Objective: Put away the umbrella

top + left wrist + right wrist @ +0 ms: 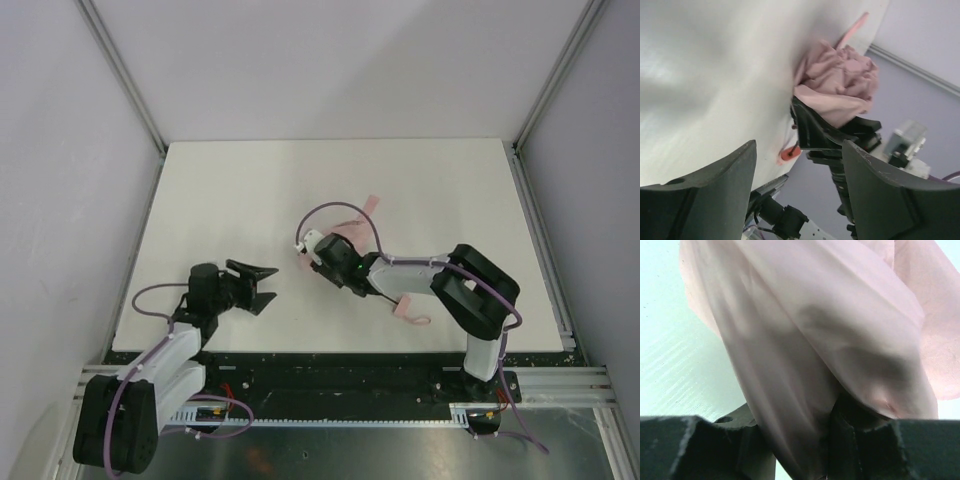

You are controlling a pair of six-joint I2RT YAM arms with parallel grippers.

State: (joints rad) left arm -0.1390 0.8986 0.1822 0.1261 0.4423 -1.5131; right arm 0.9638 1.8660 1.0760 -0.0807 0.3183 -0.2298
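Jaws, overhead view: you will find the left gripper [268, 288] spread wide with nothing between its fingers, hovering over the near-left part of the white table [230, 190]. The right gripper [308, 258] sits near the table's middle, closed on pink cloth. The two grippers face each other, apart, with bare table between them.

Item, the umbrella [352, 215]: pale pink, lying on the table, mostly hidden under the right arm. You can see a patch of fabric and a strap beyond the right gripper. A pink handle loop [410, 312] shows on the near side of that arm, close to the table's front edge.

Left wrist view: your left gripper's two dark fingers [715, 190] stand far apart at the bottom of the view and grip nothing. Beyond them, the right gripper [812, 132] clamps the bunched pink fabric of the umbrella [840, 85]. The pink closure strap [855, 27] trails away across the table [715, 75]. A small orange-red piece [787, 154] shows beside the right gripper; you cannot tell what it is.

Right wrist view: pink fabric of the umbrella [815, 340] fills most of the picture and drops between the right gripper's dark fingers [685, 445], pinched there. A pale strip of table [665, 350] shows at the left.
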